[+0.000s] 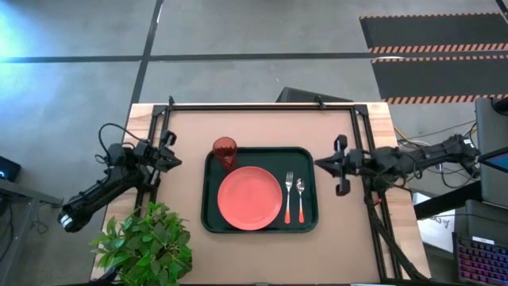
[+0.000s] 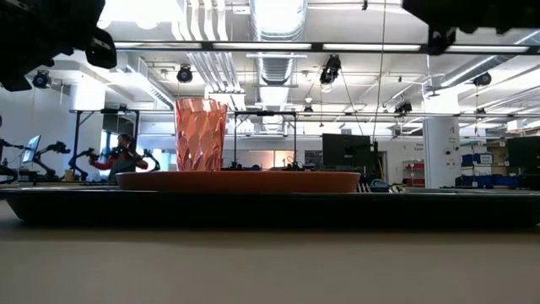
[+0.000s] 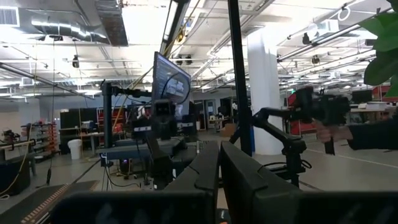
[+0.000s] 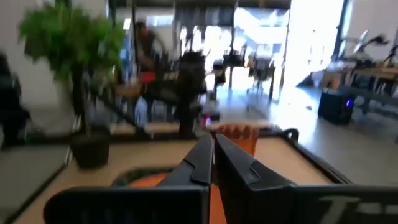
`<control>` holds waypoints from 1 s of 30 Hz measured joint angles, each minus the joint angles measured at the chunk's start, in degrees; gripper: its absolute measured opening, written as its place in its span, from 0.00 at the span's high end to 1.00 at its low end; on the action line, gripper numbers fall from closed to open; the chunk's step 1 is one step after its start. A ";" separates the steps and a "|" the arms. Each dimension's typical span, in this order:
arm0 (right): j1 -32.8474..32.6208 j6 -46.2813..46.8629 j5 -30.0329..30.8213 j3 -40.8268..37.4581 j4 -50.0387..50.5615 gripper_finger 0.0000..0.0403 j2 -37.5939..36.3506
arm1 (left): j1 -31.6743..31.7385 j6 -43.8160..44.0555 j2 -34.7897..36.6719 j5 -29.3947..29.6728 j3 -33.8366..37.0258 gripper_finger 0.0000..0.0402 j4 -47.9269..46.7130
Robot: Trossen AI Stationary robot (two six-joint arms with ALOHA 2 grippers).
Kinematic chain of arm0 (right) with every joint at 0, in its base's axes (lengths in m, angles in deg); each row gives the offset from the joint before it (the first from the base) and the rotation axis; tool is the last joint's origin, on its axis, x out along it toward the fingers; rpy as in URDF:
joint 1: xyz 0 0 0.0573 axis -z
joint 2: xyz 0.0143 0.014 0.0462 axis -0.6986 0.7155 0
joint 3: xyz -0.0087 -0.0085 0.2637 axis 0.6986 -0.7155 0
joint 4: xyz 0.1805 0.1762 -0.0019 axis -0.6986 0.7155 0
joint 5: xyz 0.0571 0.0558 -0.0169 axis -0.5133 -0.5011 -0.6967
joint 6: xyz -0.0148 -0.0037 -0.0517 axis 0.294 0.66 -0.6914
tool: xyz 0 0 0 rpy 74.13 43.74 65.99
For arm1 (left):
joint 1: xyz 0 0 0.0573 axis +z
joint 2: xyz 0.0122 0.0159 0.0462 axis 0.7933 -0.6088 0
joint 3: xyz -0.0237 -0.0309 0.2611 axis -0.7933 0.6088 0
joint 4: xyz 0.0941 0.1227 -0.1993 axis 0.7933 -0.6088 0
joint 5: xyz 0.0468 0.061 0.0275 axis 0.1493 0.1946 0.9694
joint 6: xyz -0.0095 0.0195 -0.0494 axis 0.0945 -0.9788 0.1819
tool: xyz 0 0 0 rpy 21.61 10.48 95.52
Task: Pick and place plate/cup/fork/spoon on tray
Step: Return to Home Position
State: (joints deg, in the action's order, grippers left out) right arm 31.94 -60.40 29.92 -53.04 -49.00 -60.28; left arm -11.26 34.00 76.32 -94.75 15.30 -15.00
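Observation:
The dark tray lies in the middle of the table. On it rest the salmon-orange plate, the red-brown cup upright at its far left corner, and the fork and spoon side by side right of the plate. The low view shows the cup behind the plate. My left gripper is shut and empty, left of the tray. My right gripper is shut and empty, right of the tray; its fingers point toward the cup.
A potted green plant stands at the table's near left corner. Black frame rails run along the far edge and both sides of the table. People show in the room beyond the table.

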 joint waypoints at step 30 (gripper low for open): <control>0.01 4.50 -13.14 -19.29 16.64 0.98 -27.06 | -0.04 -6.28 -0.21 -2.34 0.02 1.00 -9.05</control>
State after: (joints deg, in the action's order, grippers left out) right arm 31.95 -55.89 16.78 -72.33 -32.37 -87.34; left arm -11.31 27.72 76.11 -97.09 15.32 -24.05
